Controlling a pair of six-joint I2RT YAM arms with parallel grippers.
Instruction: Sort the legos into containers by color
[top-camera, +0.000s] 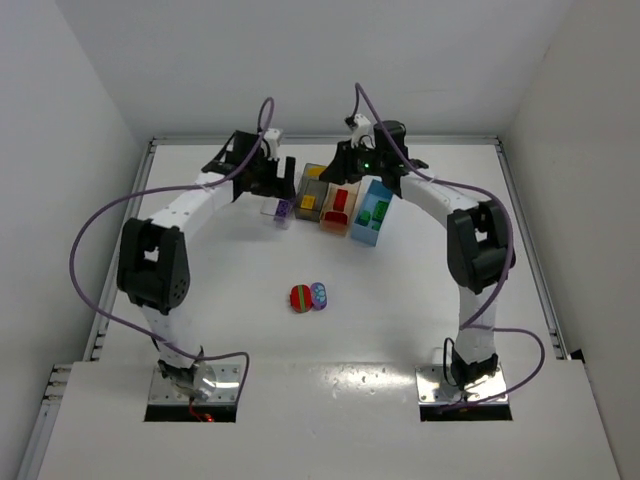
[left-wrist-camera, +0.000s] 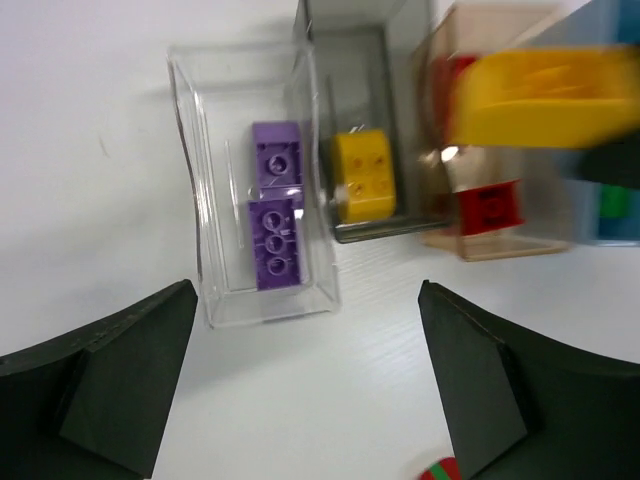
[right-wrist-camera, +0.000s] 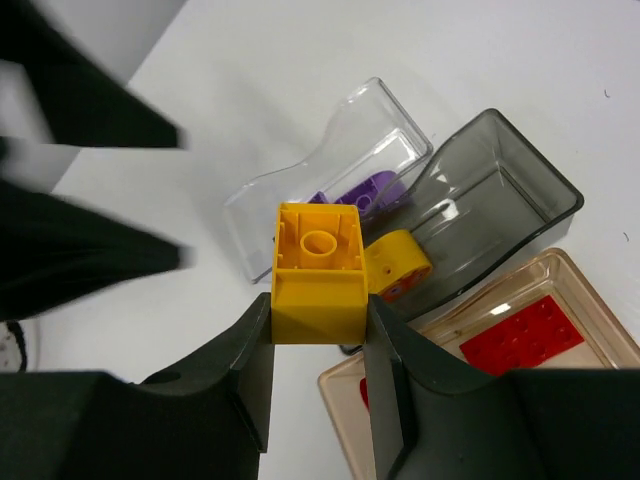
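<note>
Right gripper (right-wrist-camera: 318, 335) closed tight on a yellow brick (right-wrist-camera: 318, 265), pinched hollow side up between the jaws and held in the air above the row of bins, close over the dark grey bin (right-wrist-camera: 520, 190). Left gripper (left-wrist-camera: 305, 375) spread wide with nothing between the jaws, hanging over the clear bin (left-wrist-camera: 190, 140). Judging by the bins, well along with the sorting: two purple bricks (left-wrist-camera: 275, 215) lying in the clear bin, another yellow piece (left-wrist-camera: 365, 175) already in the dark grey one, red bricks (left-wrist-camera: 490, 205) in the tan bin (left-wrist-camera: 500, 248), green ones (top-camera: 380, 211) in the light blue bin (top-camera: 366, 232). Left to do, as far as can be seen: dropping the held yellow brick in with its match, then dealing with the small cluster (top-camera: 309, 296) alone on the table (top-camera: 200, 300), well apart from the bins, a red-and-green round piece touching a bluish one. Cannot tell whether joined or merely side by side; if joined, probably in need of pulling apart first.
</note>
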